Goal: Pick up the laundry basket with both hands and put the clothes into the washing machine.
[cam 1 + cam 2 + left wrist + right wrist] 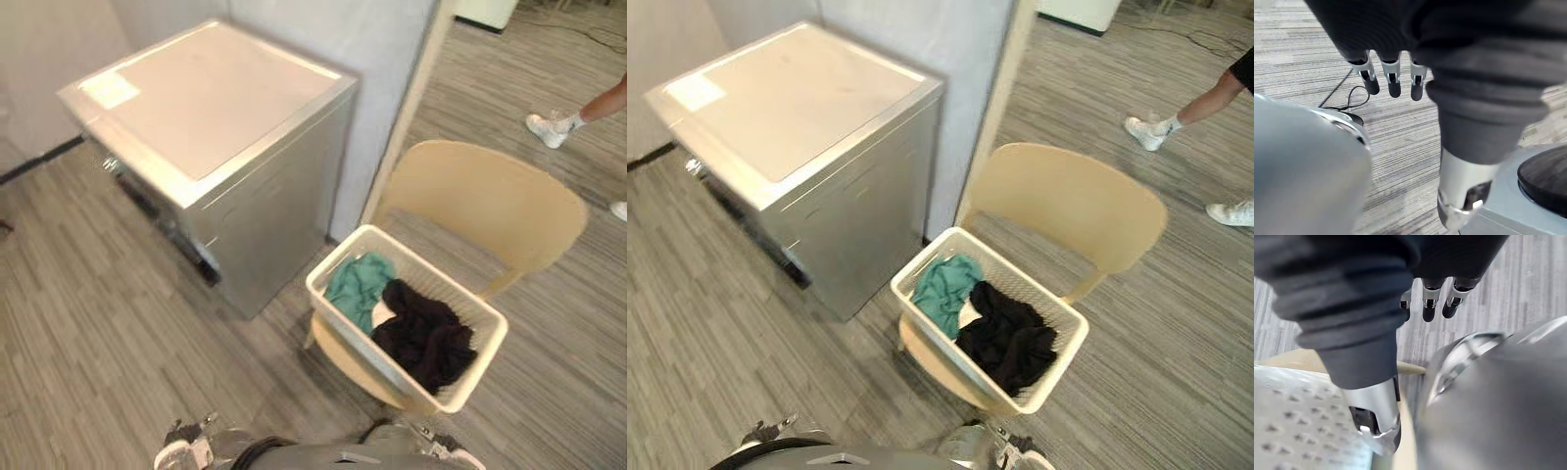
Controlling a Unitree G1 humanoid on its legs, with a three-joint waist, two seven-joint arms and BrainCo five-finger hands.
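Observation:
A white laundry basket [372,348] sits on the seat of a beige chair [490,196]. In it lie a teal garment [358,284] and a black garment [426,333], with a bit of white cloth between them. To the basket's left stands the silver washing machine [211,98], its flat top closed and its front turned to the left. My left hand [1393,81] hangs over the striped floor with straight fingers and holds nothing. My right hand [1429,303] also hangs with straight fingers, empty, close beside the basket's perforated wall [1298,421].
A grey partition [392,59] with a beige edge post rises right behind the machine and the chair. A person's leg and white shoes [1146,132] show on the floor at the far right. Open striped floor [88,323] lies left of the basket.

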